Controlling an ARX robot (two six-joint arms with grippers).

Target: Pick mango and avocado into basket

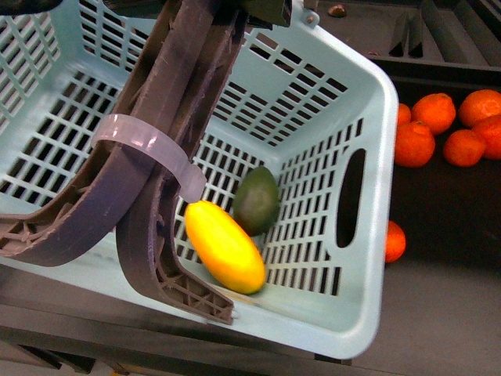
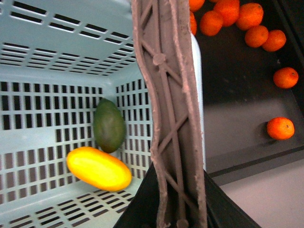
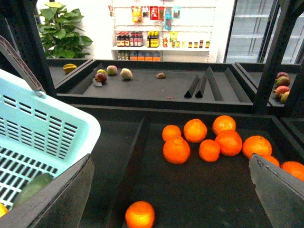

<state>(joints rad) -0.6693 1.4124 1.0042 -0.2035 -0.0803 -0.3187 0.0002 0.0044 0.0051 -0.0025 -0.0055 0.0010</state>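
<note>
Mango [image 1: 225,246] and avocado [image 1: 257,200] both lie on the floor of the basket [image 1: 368,258], touching each other, in the corner by the slotted side wall. Judging from that, the task looks done.

Risks:
- Basket sits tilted in the front view. The fruit could roll if it gets bumped or swung.
- The brown handles [image 1: 168,117], zip-tied [image 1: 145,145] together, look lifted over the basket. If the hold slips, the whole lot drops.

Left gripper [image 2: 183,209]: in the left wrist view it appears clenched on the handles, with the fruit below and to one side of it, inside the basket.

Right gripper [image 3: 171,190]: fingers [image 3: 52,199] spread wide, holding nothing. It hangs outside the basket, over the dark surface [image 3: 199,194] with the oranges [image 3: 209,142]. Avocado just shows past the basket rim beside it.
</note>
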